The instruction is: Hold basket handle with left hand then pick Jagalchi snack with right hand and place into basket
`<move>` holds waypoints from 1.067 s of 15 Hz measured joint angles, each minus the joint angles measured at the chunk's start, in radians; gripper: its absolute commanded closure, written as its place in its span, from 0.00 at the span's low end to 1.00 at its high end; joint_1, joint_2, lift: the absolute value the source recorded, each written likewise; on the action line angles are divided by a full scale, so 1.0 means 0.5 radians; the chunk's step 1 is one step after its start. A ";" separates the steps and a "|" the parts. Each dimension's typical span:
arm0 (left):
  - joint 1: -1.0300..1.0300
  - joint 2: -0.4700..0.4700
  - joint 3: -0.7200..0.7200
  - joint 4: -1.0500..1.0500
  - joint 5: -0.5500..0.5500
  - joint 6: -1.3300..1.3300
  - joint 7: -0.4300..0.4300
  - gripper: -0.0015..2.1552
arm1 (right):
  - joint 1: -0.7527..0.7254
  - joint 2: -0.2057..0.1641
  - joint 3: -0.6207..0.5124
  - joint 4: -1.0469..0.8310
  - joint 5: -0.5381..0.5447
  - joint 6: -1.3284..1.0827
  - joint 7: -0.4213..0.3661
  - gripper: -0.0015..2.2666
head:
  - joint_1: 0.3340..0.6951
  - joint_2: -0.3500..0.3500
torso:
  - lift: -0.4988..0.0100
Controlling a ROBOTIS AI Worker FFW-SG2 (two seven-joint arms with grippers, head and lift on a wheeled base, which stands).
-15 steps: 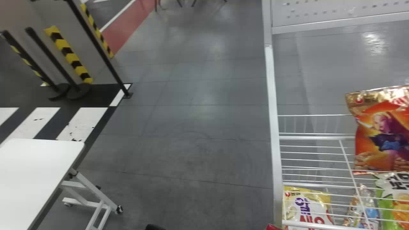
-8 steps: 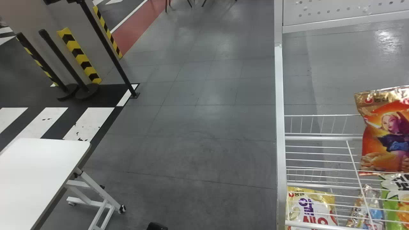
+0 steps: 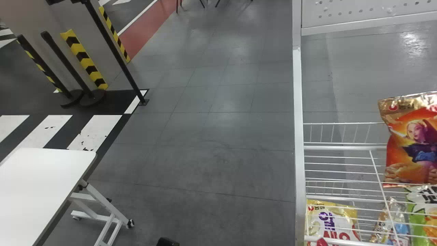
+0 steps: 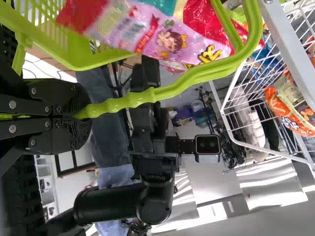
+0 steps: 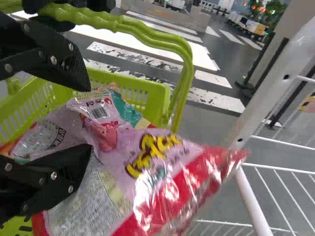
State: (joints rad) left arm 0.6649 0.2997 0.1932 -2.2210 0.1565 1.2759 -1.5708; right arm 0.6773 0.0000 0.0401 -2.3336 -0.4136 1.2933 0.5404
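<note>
SNACK PACK [image 5: 147,162] AT BASKET [image 5: 156,94] MOUTH, R GRIPPER [image 5: 88,117] SPREAD

L gripper [image 4: 82,114] was pressed tog. on the green handle [image 4: 192,78], pinching it. R gripper was over the bskt w/ its fingers well apart, pack btwn & beyond them. Pack lay tilted across the bskt opening, its red end out past the rim nr the rack; can't tell if that end touched the white post [image 3: 298,136]. On the wire rack [image 3: 341,148], a big orange bag [image 3: 411,147] leaned nr-upright, well R of the L edge. Under the wires: gold-&-white bag [image 3: 331,222] at the L edge, green bag [image 3: 418,218] farther R, small shiny bag [image 3: 384,222] btwn. White tabletop [image 3: 41,177] was off to the L, well apart from the rack
</note>
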 measured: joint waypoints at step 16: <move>-0.010 -0.006 -0.033 0.009 -0.006 -0.001 0.000 1.00 | 0.121 0.000 -0.302 -0.046 -0.167 -0.242 0.370 0.04 | 1.00 1.00 | 0.97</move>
State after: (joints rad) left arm 0.6597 0.2965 0.1765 -2.2167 0.1535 1.2756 -1.5708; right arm 0.7377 0.0000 -0.1106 -2.3567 -0.4971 1.1724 0.7252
